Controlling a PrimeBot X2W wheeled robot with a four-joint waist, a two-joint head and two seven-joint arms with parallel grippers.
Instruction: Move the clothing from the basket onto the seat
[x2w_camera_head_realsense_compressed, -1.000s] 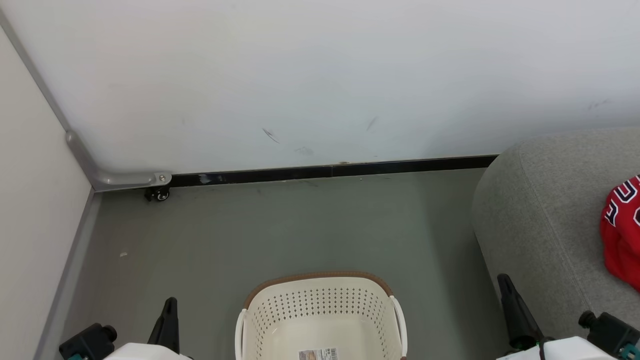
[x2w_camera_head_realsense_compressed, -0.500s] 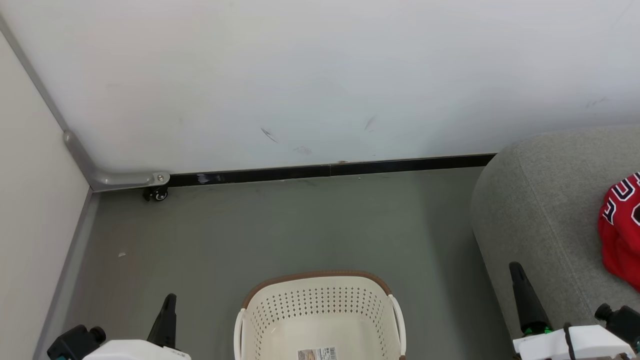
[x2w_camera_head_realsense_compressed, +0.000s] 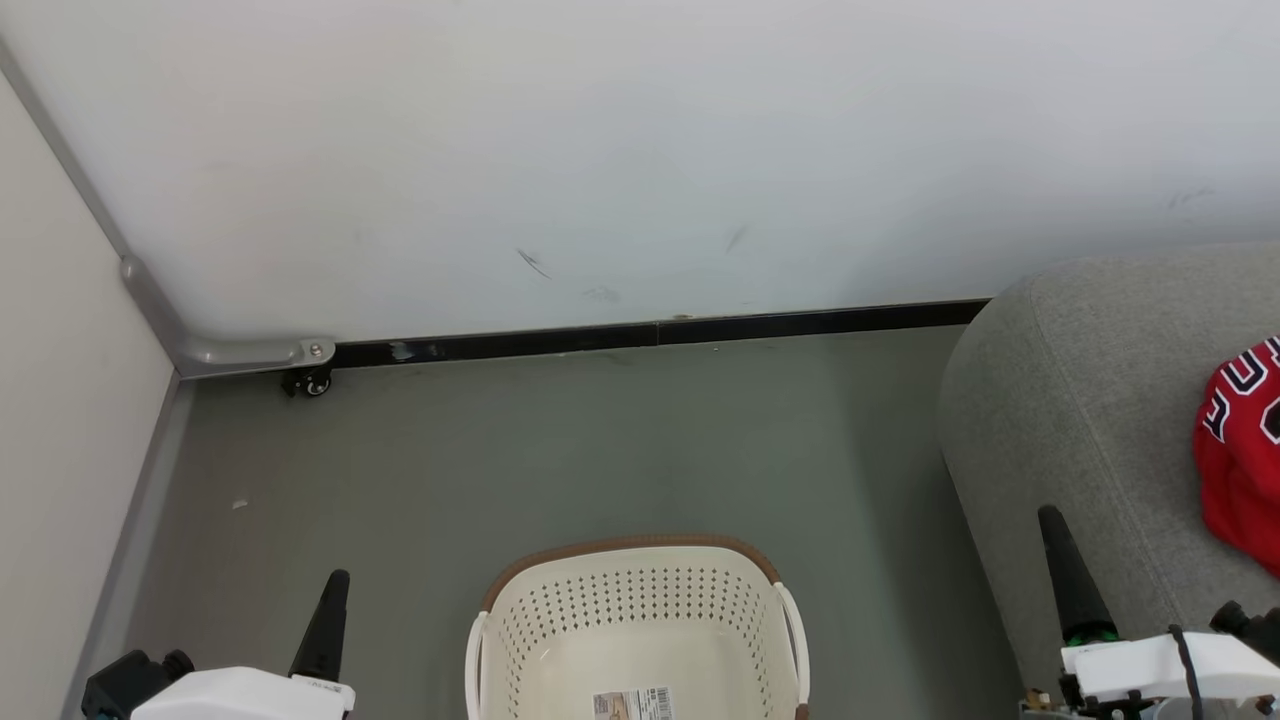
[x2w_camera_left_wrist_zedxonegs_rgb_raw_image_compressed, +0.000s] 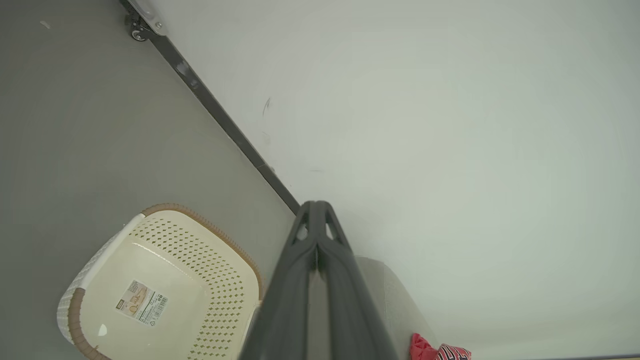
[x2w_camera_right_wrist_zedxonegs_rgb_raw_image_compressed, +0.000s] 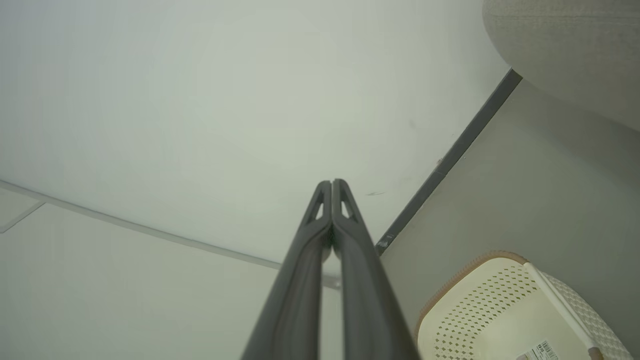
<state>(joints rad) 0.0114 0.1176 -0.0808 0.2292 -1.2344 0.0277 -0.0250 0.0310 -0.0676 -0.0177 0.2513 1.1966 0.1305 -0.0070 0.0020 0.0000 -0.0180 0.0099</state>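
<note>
The cream perforated basket (x2w_camera_head_realsense_compressed: 636, 628) with a brown rim stands on the grey floor at the bottom centre, holding just a paper label (x2w_camera_head_realsense_compressed: 633, 703) on its floor. Red clothing (x2w_camera_head_realsense_compressed: 1243, 455) with black-and-white letters lies on the grey seat (x2w_camera_head_realsense_compressed: 1090, 420) at the right. My left gripper (x2w_camera_head_realsense_compressed: 338, 582) is shut and empty, to the left of the basket. My right gripper (x2w_camera_head_realsense_compressed: 1050, 518) is shut and empty, in front of the seat's edge. The left wrist view shows the basket (x2w_camera_left_wrist_zedxonegs_rgb_raw_image_compressed: 165, 285), the shut left gripper (x2w_camera_left_wrist_zedxonegs_rgb_raw_image_compressed: 315, 205) and a bit of the clothing (x2w_camera_left_wrist_zedxonegs_rgb_raw_image_compressed: 440, 350). The right wrist view shows the shut right gripper (x2w_camera_right_wrist_zedxonegs_rgb_raw_image_compressed: 332, 184) and the basket (x2w_camera_right_wrist_zedxonegs_rgb_raw_image_compressed: 505, 315).
A white wall (x2w_camera_head_realsense_compressed: 640, 150) with a black skirting strip (x2w_camera_head_realsense_compressed: 660, 335) runs behind the basket. A side panel (x2w_camera_head_realsense_compressed: 60, 420) closes off the left, with a small caster wheel (x2w_camera_head_realsense_compressed: 308, 383) at the corner. Open grey floor (x2w_camera_head_realsense_compressed: 560, 450) lies between wall and basket.
The head view has shifted slightly. My right gripper has moved right and up the view along the seat's edge. My left gripper has edged up a little. Both stay shut.
</note>
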